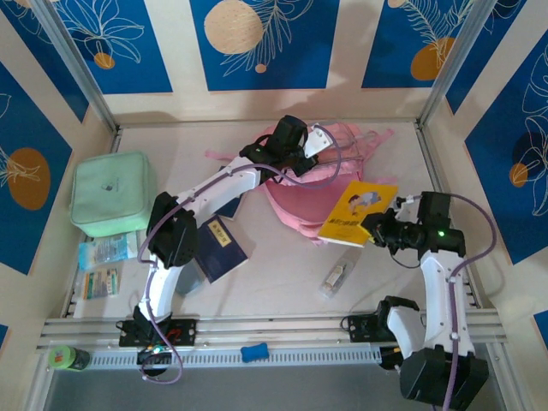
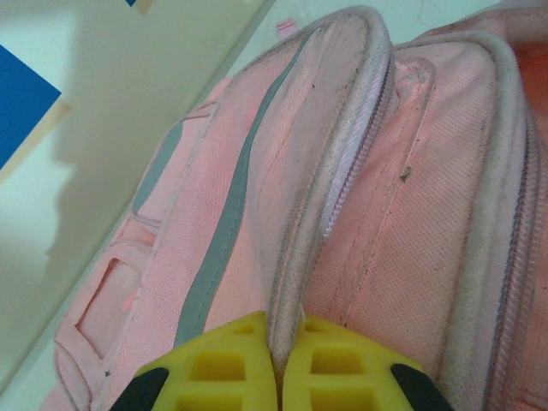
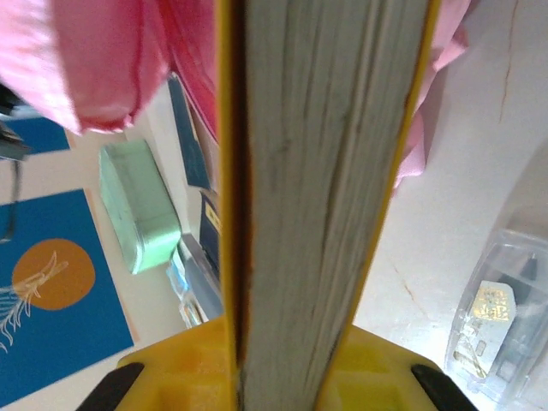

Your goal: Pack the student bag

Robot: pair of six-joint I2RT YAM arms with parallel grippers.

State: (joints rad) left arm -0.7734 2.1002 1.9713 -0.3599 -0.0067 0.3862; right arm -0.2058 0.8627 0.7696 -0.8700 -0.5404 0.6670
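Note:
The student bag (image 1: 291,201), a pink backpack, lies at the back middle of the table. My left gripper (image 1: 287,167) is over its top. In the left wrist view that gripper (image 2: 281,360) is shut on the bag's (image 2: 402,214) pale zipper edge, which rises between the yellow fingers (image 2: 214,368). At the right, my right gripper (image 1: 377,227) holds a yellow book (image 1: 358,212) tilted beside the bag. In the right wrist view the book's page edge (image 3: 325,171) stands upright, and the gripper (image 3: 287,368) is shut on it.
A mint-green soft case (image 1: 110,193) lies at the left, with small packets (image 1: 107,253) below it. A dark blue book (image 1: 223,247) sits beside the left arm. A clear plastic packet (image 1: 338,276) lies near the front right. A blue piece (image 1: 254,351) rests on the front rail.

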